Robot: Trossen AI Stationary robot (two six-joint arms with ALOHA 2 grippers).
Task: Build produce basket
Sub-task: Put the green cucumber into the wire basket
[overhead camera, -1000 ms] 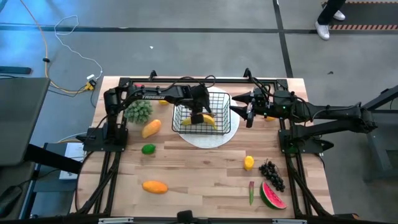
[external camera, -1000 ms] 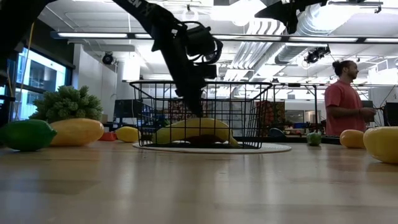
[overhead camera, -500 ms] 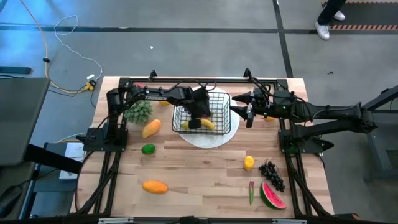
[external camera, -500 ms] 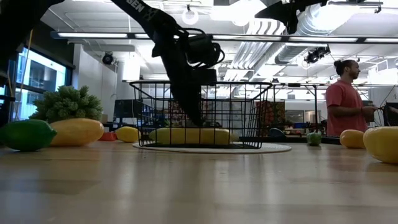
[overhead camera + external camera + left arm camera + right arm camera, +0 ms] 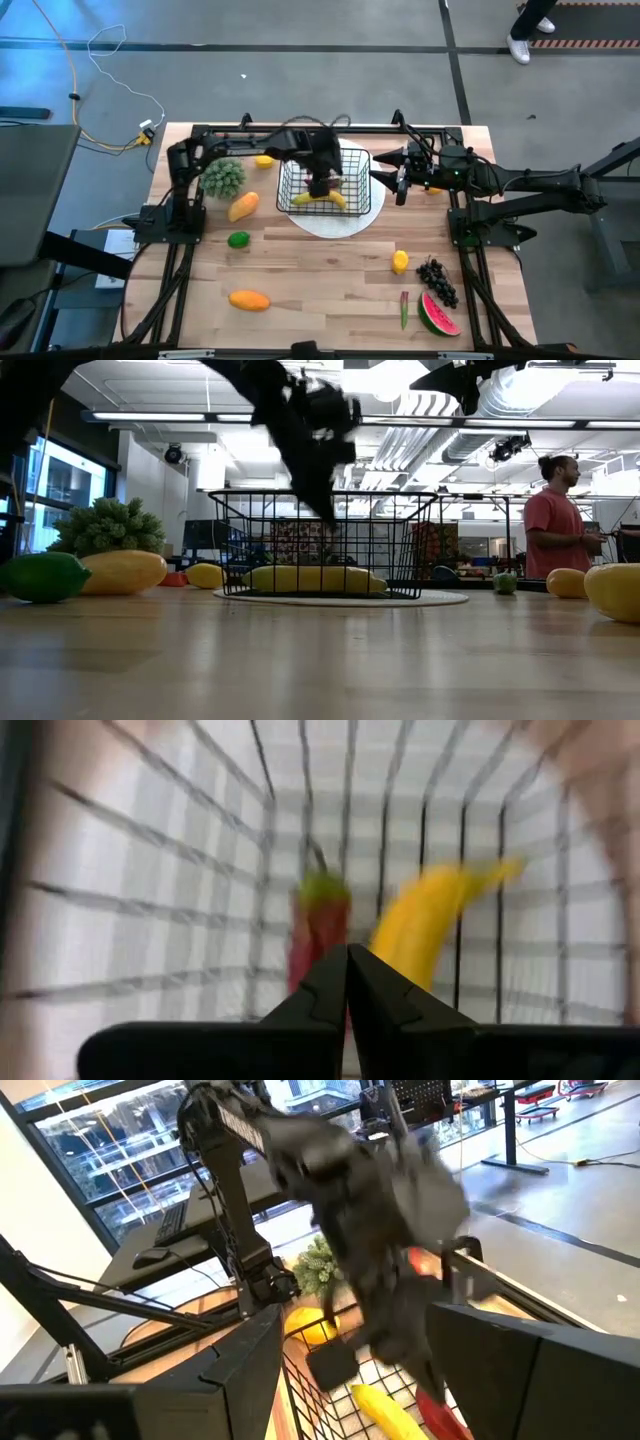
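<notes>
Banana (image 5: 325,199) and red piece (image 5: 318,925) are held in wire basket (image 5: 355,165) on white plate (image 5: 335,222). Left gripper (image 5: 318,186) is poised above, fingers pressed together, empty. Right gripper (image 5: 385,178) is parked beside, fingers spread.

black wire-mesh basket (image 5: 338,172), yellow banana (image 5: 322,199) — round white plate (image 5: 340,222)

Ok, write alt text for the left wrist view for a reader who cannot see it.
The left gripper, jaws shut and empty, points down into the black wire basket. Beyond it, on the basket floor, lie a yellow banana and a red piece with a green top.
</notes>
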